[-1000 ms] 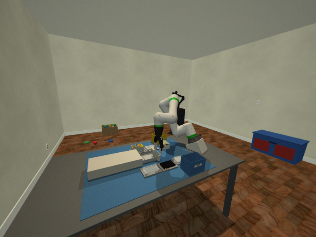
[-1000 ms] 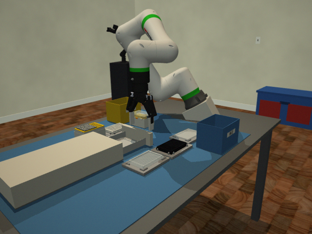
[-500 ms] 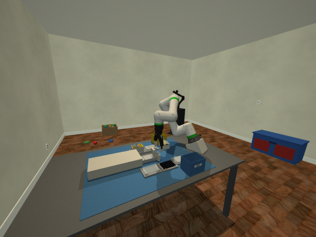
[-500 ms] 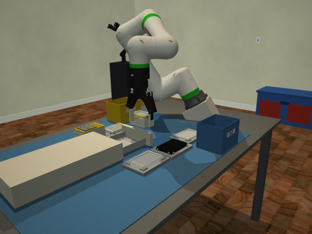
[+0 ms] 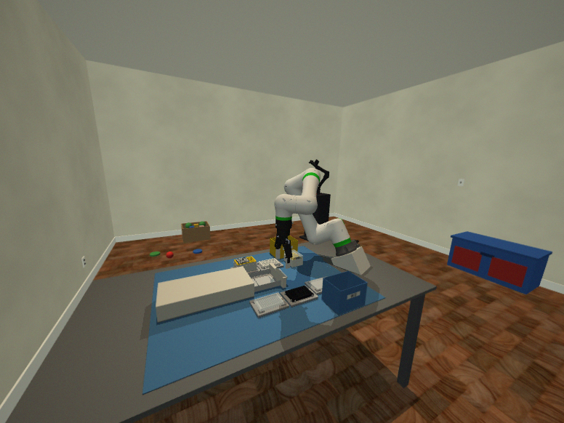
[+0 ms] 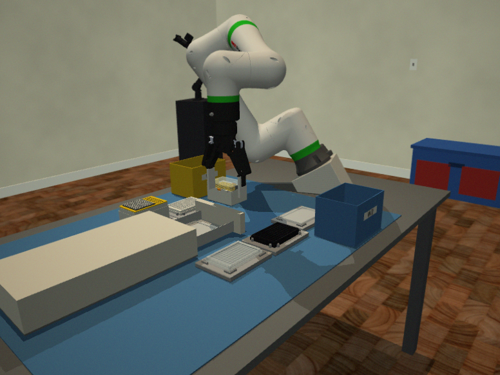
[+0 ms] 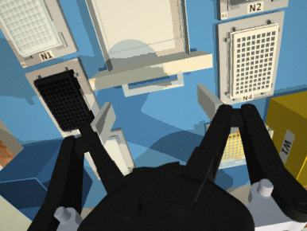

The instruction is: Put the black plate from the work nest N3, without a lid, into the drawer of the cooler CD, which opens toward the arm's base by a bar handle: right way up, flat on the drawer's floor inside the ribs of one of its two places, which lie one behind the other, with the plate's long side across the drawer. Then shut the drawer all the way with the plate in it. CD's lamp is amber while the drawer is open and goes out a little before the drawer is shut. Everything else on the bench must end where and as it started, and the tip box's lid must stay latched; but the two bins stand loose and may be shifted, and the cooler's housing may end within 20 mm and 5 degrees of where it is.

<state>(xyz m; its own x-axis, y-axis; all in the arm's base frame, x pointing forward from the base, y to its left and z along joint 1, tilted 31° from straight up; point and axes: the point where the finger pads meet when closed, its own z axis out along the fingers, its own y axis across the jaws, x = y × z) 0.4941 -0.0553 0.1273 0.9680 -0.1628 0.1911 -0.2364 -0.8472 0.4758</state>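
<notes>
The black plate (image 7: 64, 99) lies uncovered in its grey nest, left of the drawer in the wrist view; it also shows in the top and exterior views (image 5: 299, 293) (image 6: 275, 233). The cooler CD (image 6: 93, 258) is a long beige box. Its drawer (image 7: 139, 28) stands pulled out toward the arm, and the bar handle (image 7: 153, 84) is on its front. My gripper (image 7: 154, 101) is open and empty. It hangs above the blue mat just before the handle (image 6: 225, 186), closer to the arm's base than the drawer, touching nothing.
A clear plate sits in nest N1 (image 7: 29, 25) and a white grid plate in N4 (image 7: 250, 60). A tip box with yellow tips (image 6: 226, 189) stands off to the side of the fingers. A yellow bin (image 6: 193, 175) is behind it, a blue bin (image 6: 349, 211) to the right, and a white lidded plate (image 6: 296, 216) beside that.
</notes>
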